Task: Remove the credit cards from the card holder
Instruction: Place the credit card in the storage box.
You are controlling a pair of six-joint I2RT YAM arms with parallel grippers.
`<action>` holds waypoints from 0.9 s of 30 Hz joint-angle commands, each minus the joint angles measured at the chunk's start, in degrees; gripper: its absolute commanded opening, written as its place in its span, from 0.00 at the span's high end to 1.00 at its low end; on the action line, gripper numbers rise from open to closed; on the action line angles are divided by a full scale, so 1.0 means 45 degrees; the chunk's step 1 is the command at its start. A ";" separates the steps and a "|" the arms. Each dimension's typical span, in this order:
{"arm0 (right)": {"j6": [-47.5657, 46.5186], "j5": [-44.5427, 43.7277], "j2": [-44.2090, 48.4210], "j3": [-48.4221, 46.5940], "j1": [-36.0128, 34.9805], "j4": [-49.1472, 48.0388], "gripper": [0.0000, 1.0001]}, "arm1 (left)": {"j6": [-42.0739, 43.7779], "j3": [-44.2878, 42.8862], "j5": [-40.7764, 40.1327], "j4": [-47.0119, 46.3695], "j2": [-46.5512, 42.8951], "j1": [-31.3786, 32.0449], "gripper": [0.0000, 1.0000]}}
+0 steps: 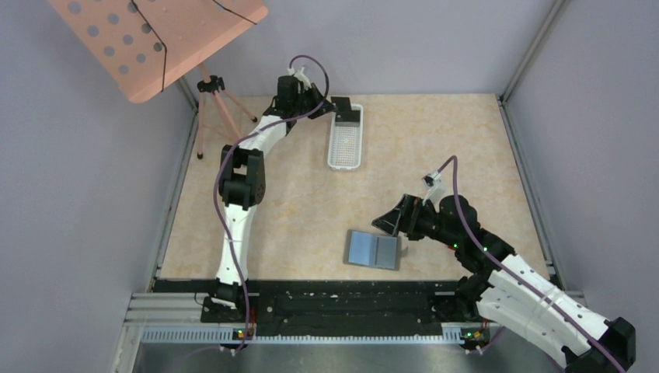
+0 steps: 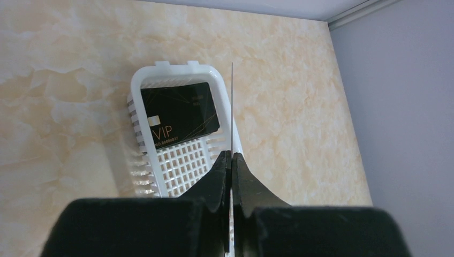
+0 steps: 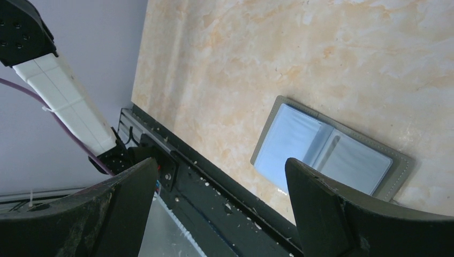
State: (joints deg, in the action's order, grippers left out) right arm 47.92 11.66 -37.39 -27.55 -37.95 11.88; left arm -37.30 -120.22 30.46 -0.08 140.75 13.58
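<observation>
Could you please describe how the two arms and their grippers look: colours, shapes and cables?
Both arms are built alike: white shell links, as on the left arm and the right arm, joined by black joints. A thin purple cable runs along each. The left gripper and right gripper have two matte black, wedge-shaped fingers. No markings are readable.

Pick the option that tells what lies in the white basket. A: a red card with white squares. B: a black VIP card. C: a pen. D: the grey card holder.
B: in the left wrist view a black VIP card lies flat in the white basket, while the left gripper pinches a second thin card edge-on near its rim.
</observation>
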 commanded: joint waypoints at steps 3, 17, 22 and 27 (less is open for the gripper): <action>-0.0275 -0.0062 -0.0495 -0.0795 0.0060 -0.0400 0.11 | -0.0553 -0.0748 0.0792 -0.0973 0.0896 -0.0224 1.00; -0.0197 -0.0033 -0.1530 -0.1104 0.0057 -0.0736 0.11 | -0.1420 -0.1194 0.1162 -0.2157 0.1917 -0.0226 0.88; -0.0036 -0.0136 -0.1592 -0.1031 0.0056 -0.0915 0.11 | -0.1654 -0.1208 0.1100 -0.2689 0.2089 -0.0228 0.80; 0.0004 -0.0185 -0.1652 -0.1083 0.0056 -0.0982 0.11 | -0.1653 -0.1213 0.1002 -0.2968 0.2165 -0.0226 0.77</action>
State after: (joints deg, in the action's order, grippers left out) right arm 47.77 11.64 -44.45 -29.74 -37.95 10.37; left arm -44.36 -123.02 35.07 -8.29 149.64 12.80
